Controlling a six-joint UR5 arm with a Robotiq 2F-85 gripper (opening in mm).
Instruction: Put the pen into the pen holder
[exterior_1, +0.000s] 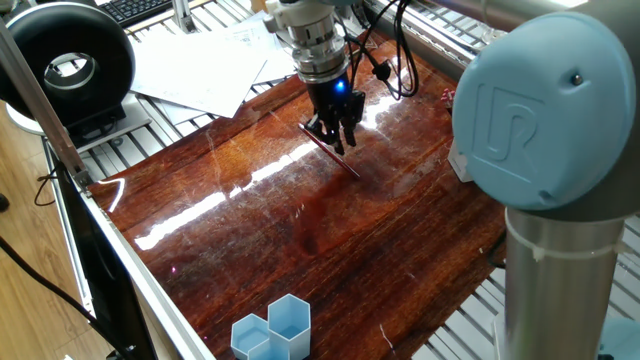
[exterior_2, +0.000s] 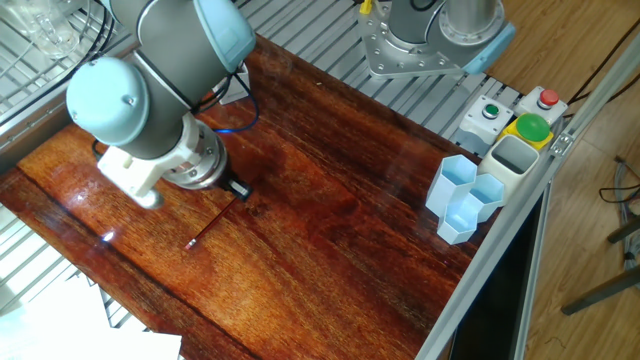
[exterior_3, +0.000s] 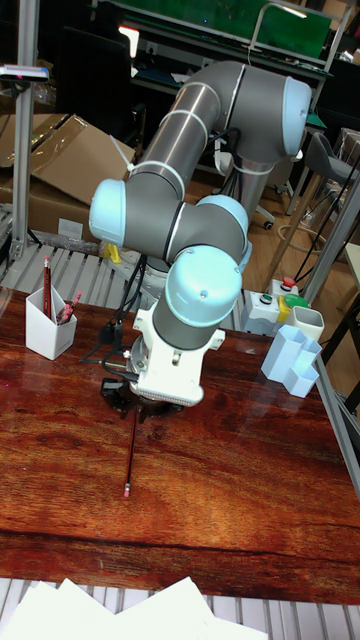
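One pen (exterior_3: 131, 450) lies mid-table; gripper (exterior_1: 336, 138) over its end.

Claw (exterior_2: 237, 190) low over pen (exterior_2: 208, 228) on table (exterior_2: 330, 230).
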